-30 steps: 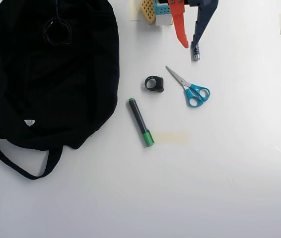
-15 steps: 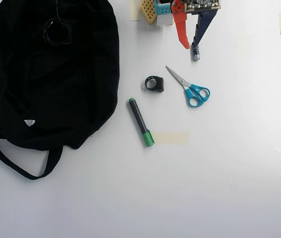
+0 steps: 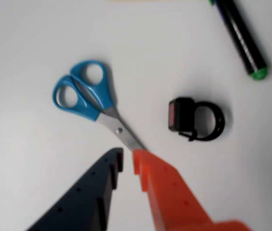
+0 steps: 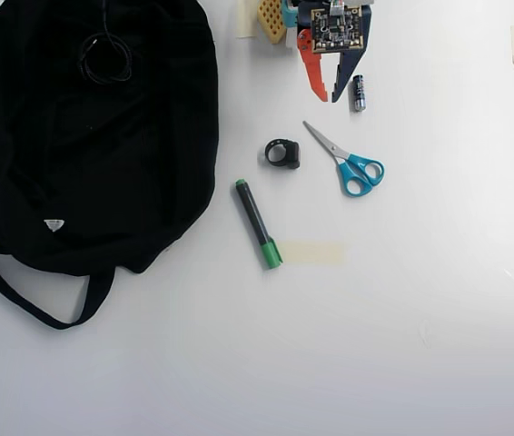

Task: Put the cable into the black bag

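In the overhead view the large black bag [image 4: 93, 154] fills the left side, its strap trailing toward the bottom left. The cable [image 4: 104, 56], a thin black coil, lies on top of the bag near its upper end. My gripper [image 4: 329, 98] is at the top centre, far to the right of the bag and cable, with its orange and dark blue jaws nearly together and nothing between them. In the wrist view the gripper [image 3: 127, 155] points at the blade tips of the scissors; bag and cable are out of that view.
Blue-handled scissors [image 4: 352, 163] [image 3: 90, 96], a small black ring-shaped object [image 4: 282, 153] [image 3: 196, 119] and a green-capped marker [image 4: 258, 222] [image 3: 244, 41] lie mid-table. A small metal cylinder [image 4: 359, 93] lies just right of the gripper. A tape strip [image 4: 311, 252] sits beside the marker.
The gripper has come down toward the table and shifted slightly left, its jaws closing together. The small cylinder now lies beside it. Bag and cable have not moved.
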You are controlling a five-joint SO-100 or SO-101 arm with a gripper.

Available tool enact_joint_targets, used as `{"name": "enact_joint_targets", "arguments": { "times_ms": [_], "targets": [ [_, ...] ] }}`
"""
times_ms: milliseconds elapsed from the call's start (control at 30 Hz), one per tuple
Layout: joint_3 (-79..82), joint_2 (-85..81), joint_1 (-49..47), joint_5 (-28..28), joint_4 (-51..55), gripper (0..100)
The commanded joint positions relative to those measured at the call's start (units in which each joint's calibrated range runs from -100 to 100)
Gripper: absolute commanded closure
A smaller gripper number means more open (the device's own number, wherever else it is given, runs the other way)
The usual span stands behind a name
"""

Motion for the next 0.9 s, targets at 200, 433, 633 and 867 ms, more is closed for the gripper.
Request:
{"name": "enact_joint_targets", "arguments": {
  "times_ms": [200, 433, 633, 867],
  "targets": [
    [18.74, -17.78, 0.08, 0.16, -3.79, 98],
    [32.04, -32.80, 0.08, 0.21, -3.45, 98],
    [39.95, -41.26, 0.08, 4.51, -2.76, 98],
    [46.06, -46.33, -0.30, 5.08, -0.09, 97]
  ]
}}
